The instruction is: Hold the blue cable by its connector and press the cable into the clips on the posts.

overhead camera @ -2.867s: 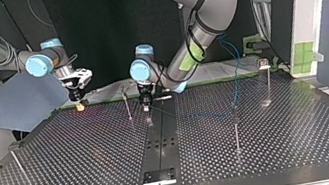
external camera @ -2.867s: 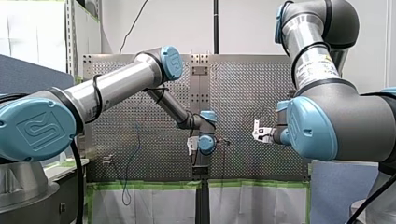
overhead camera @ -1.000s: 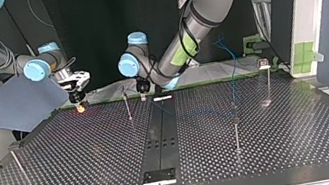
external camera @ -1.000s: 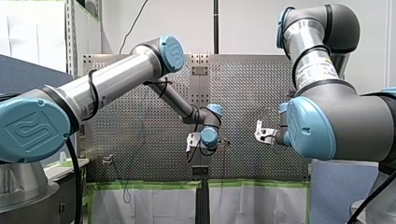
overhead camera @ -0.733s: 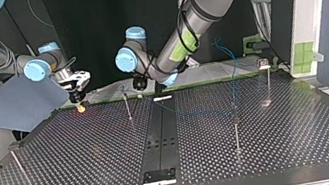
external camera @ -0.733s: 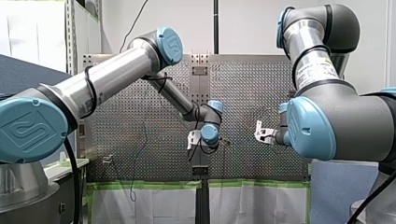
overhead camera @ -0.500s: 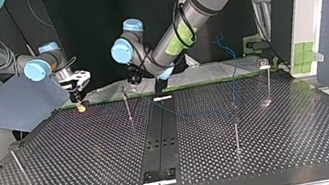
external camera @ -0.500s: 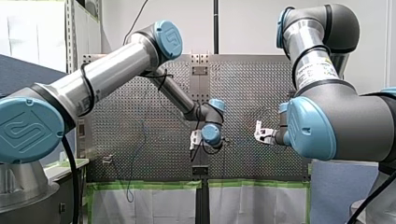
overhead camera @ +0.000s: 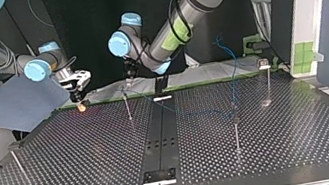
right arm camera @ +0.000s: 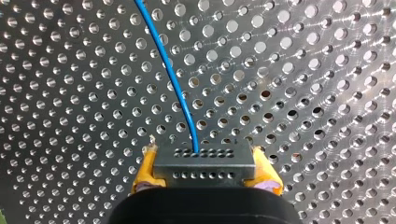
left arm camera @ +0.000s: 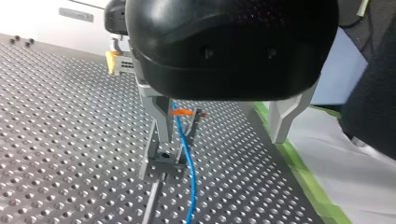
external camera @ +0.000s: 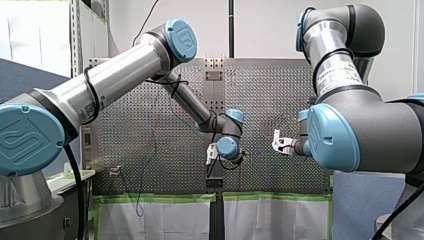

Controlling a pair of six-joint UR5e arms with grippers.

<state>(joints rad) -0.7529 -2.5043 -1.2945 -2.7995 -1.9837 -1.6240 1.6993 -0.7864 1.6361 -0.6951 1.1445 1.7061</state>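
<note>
The black connector (right arm camera: pixel 204 164) sits between the yellow pads of my right gripper (right arm camera: pixel 205 179), which is shut on it. The blue cable (right arm camera: pixel 173 79) leaves the connector across the perforated plate. In the top view my right gripper (overhead camera: pixel 81 102) hangs at the far left edge of the table. My left gripper (left arm camera: pixel 219 140) stands open over a clip (left arm camera: pixel 163 161) on a thin post, with the blue cable (left arm camera: pixel 186 154) running just inside one metal finger (left arm camera: pixel 161 119). In the top view my left gripper (overhead camera: pixel 128 77) hovers above the middle post (overhead camera: pixel 127 106). The cable (overhead camera: pixel 191 111) runs on to another post (overhead camera: pixel 235 123).
Two more thin posts stand on the table, one (overhead camera: pixel 266 78) at the top view's far right and one (overhead camera: pixel 17 163) at its left. Green tape edges the far side (left arm camera: pixel 303 175). My right gripper (left arm camera: pixel 116 60) shows beyond the left gripper's fingers.
My left arm has risen from the table and swung toward the top view's left, bringing its open gripper above the middle post. My right arm has stayed in place.
</note>
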